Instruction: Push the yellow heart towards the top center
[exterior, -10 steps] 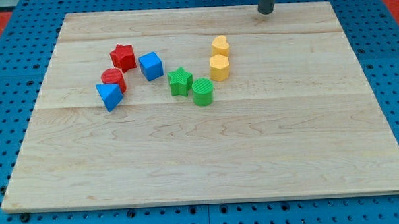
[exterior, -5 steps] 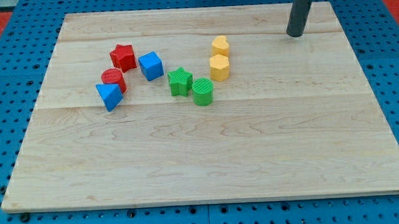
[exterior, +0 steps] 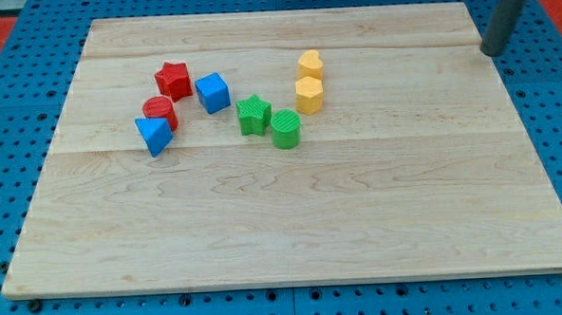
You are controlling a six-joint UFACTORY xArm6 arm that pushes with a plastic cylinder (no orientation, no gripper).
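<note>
The yellow heart [exterior: 310,63] lies on the wooden board [exterior: 293,223], a little right of center in the upper part. A yellow hexagon [exterior: 309,95] sits just below it, nearly touching. My tip [exterior: 494,52] is at the board's right edge near the top right corner, far to the right of the yellow heart and touching no block.
A green star [exterior: 253,114] and a green cylinder [exterior: 285,130] lie left of and below the hexagon. A blue cube [exterior: 213,92], red star [exterior: 173,80], red cylinder [exterior: 159,111] and blue triangle [exterior: 153,136] cluster at the upper left.
My tip has moved right and slightly down, from the top edge near the center-right to the right edge. No block has moved.
</note>
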